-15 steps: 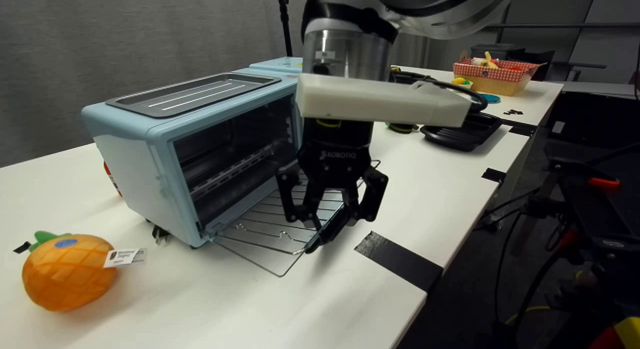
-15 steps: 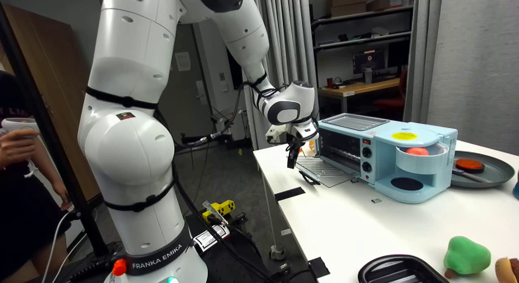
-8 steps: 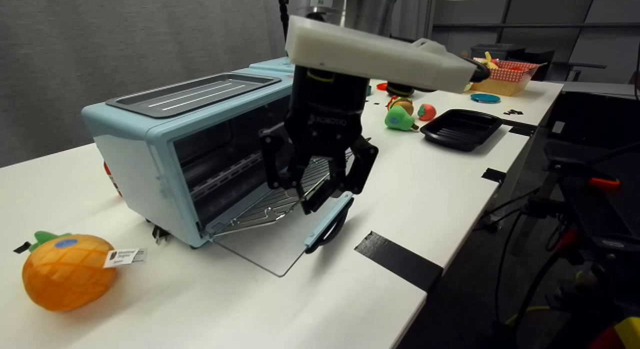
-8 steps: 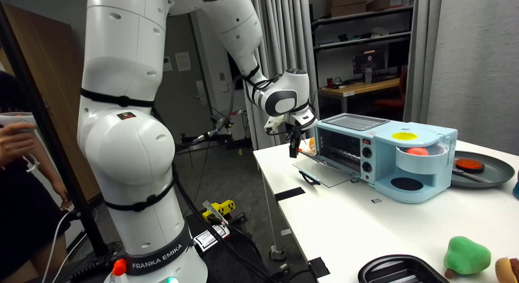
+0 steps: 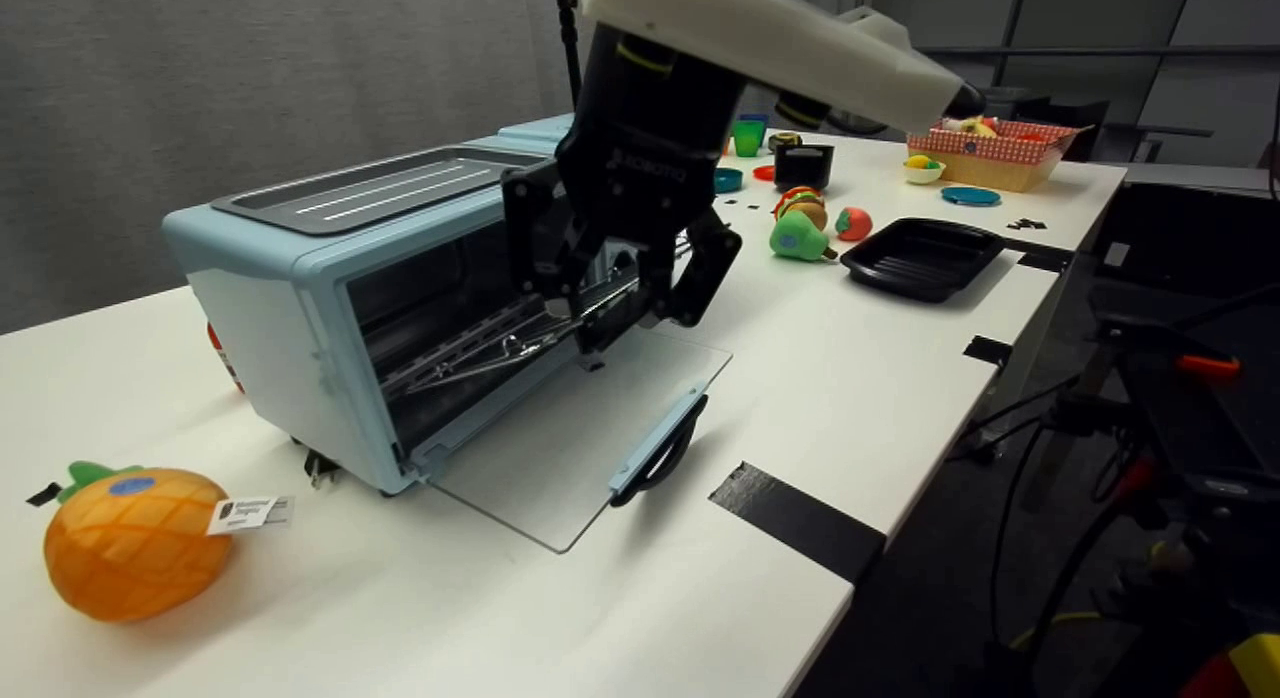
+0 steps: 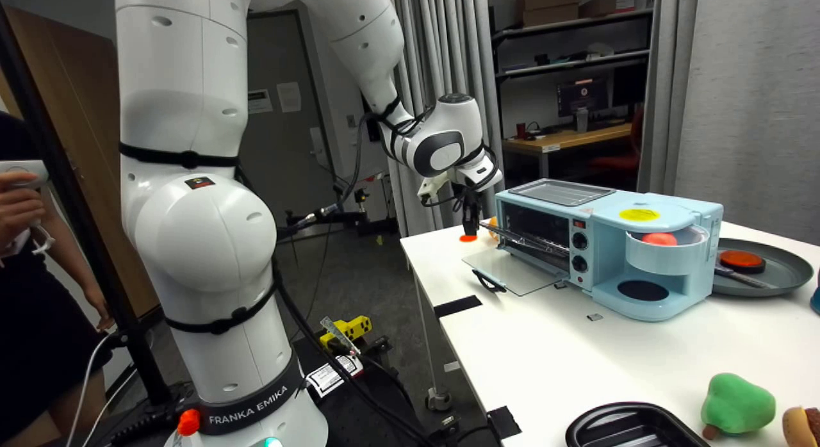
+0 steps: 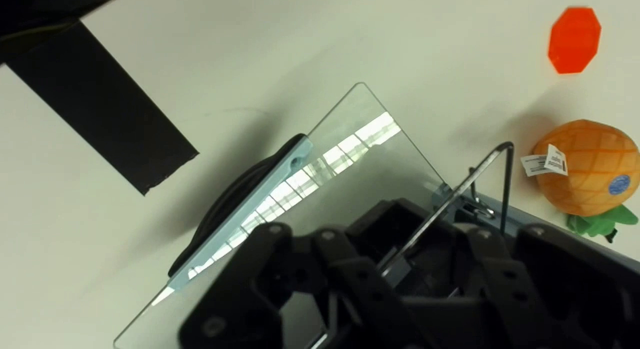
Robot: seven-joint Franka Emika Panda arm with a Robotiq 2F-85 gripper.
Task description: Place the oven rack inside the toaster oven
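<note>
My gripper (image 5: 590, 323) is shut on the front bar of the oven rack (image 5: 512, 346), a silvery wire grid. In the wrist view, the rack's bar (image 7: 424, 223) runs between the fingers and on to a bent corner. The rack hangs above the lowered glass door (image 5: 560, 468), in front of the light blue toaster oven (image 6: 615, 242). It slopes in an exterior view, higher at the gripper (image 6: 471, 226). How far its rear edge reaches into the opening I cannot tell. Part of the rack is hidden behind the fingers.
An orange pineapple toy (image 5: 140, 543) sits beside the oven. The door's black handle (image 5: 668, 458) sticks out at the front. A grey tray (image 5: 390, 188) lies on the oven's top. Farther along the table are a green pear toy (image 5: 798, 238) and a black tray (image 5: 920, 263).
The gripper has risen with the rack in its hold. A second ago the rack lay low over the glass door; now it is lifted and tilted at the height of the oven opening.
</note>
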